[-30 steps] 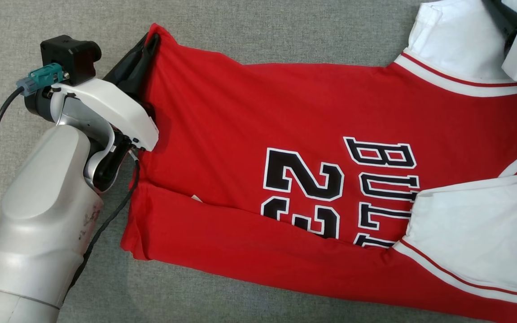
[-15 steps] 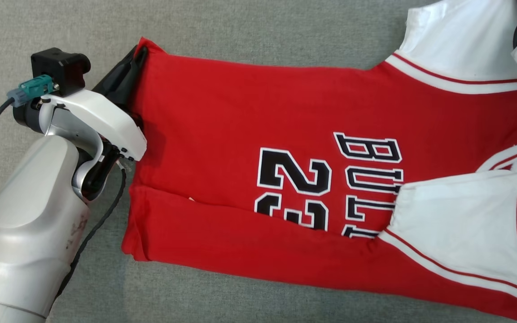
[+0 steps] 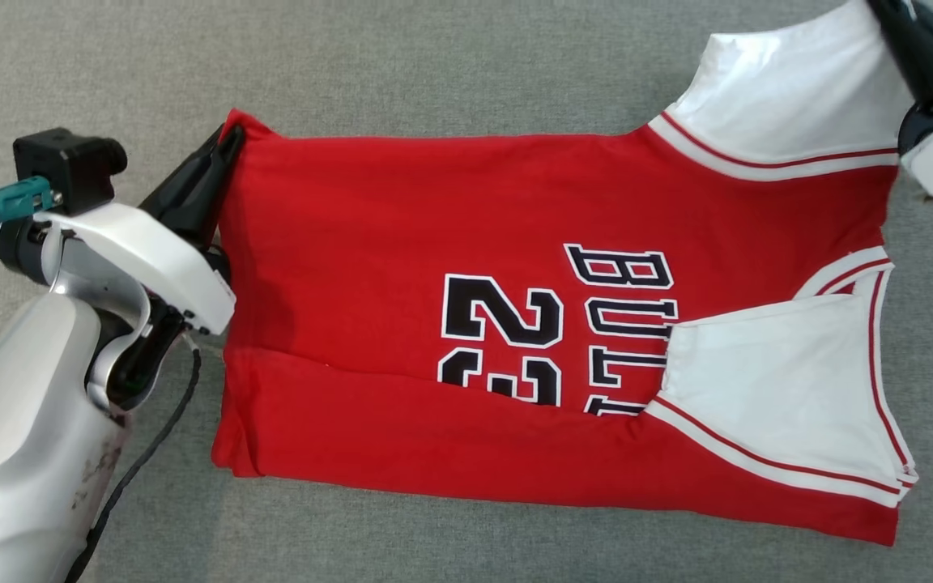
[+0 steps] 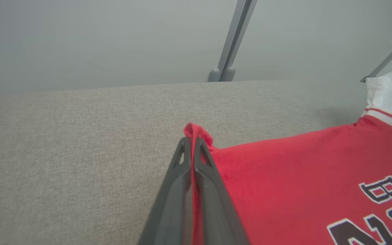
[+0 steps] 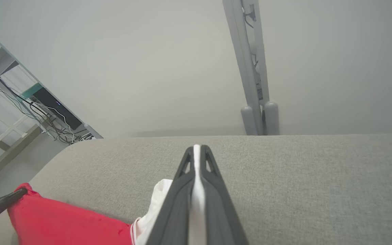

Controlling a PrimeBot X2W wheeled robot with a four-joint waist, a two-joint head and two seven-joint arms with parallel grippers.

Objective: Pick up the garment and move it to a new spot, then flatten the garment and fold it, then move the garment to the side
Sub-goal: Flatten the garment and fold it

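The garment (image 3: 434, 210), a red jersey with white sleeves and black "23" lettering, lies spread on the grey cloth surface, its near edge folded over. My left gripper (image 3: 227, 138) is shut on the red hem corner at the far left; the left wrist view shows that corner (image 4: 197, 131) pinched between the fingers of the left gripper (image 4: 191, 139). At the upper right my right gripper (image 3: 879, 12) is shut on the white sleeve (image 3: 790, 89). In the right wrist view white cloth (image 5: 196, 190) sits between the closed fingers of the right gripper (image 5: 197, 148).
The grey cloth surface (image 3: 466, 65) extends around the jersey on all sides. Its far edge (image 5: 284, 137) ends before a pale wall with a grey upright post (image 5: 250, 68). A shelf with cables (image 5: 46, 112) stands off to one side.
My right gripper has shut on the white sleeve. The head camera has shifted, so the whole jersey now shows. The left gripper keeps its hold on the hem corner.
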